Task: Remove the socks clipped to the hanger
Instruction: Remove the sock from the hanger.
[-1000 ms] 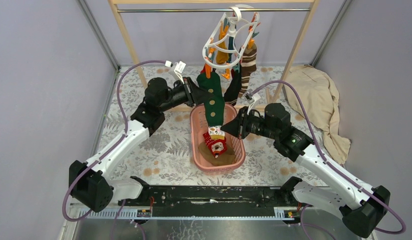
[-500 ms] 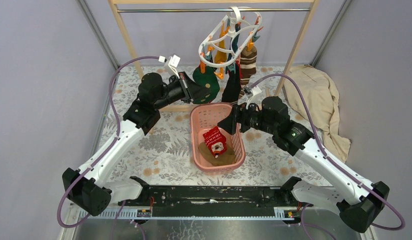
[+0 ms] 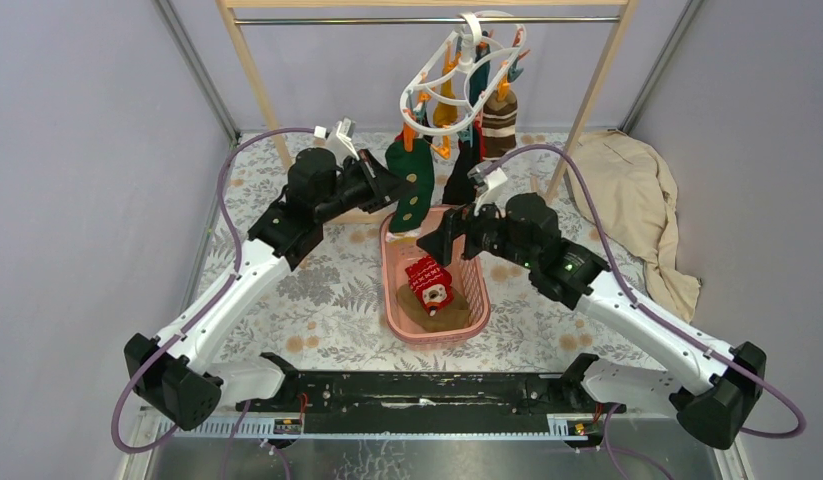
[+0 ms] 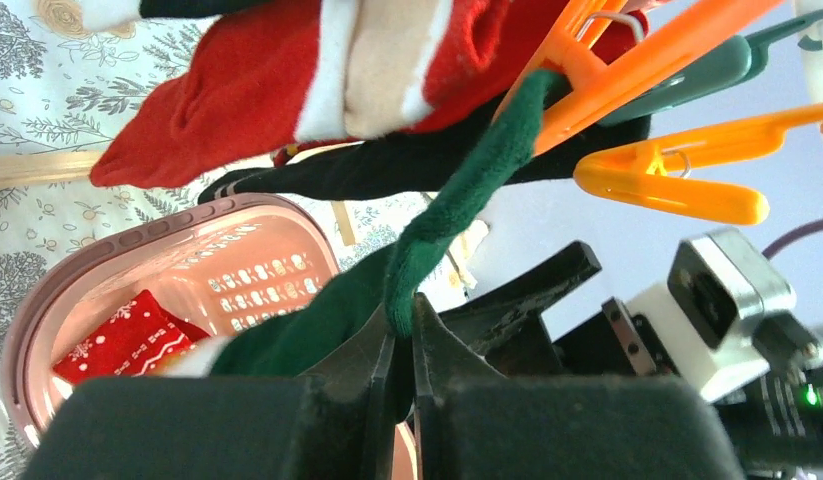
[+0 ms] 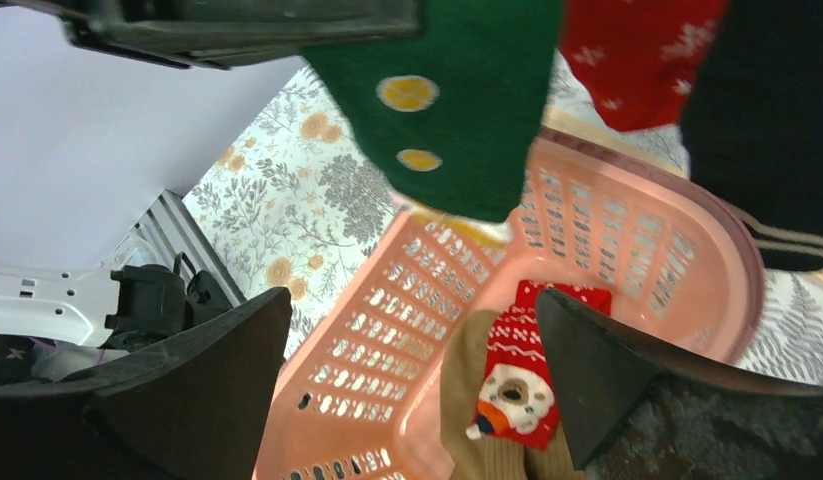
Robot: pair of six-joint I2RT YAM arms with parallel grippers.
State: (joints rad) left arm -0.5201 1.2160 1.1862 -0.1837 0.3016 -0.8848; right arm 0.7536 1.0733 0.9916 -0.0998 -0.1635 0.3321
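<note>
While the white plastic oval hanger (image 3: 457, 85) is hanging over the table's (image 3: 317, 300) far edge, the left gripper (image 4: 402, 338) is pinching the dark green yellow-dotted fabric sock (image 3: 419, 190) clipped in its orange clip (image 4: 587, 58); the right gripper (image 5: 415, 300) is hovering spread wide over the pink plastic basket (image 5: 627, 215).

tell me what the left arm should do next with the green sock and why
Probably pull the left gripper down and away from the hanger, toward the pink basket. Its jaws are shut on the green sock, whose top edge is pinched in an orange clip; the right gripper is open over the basket, holding nothing.
</note>
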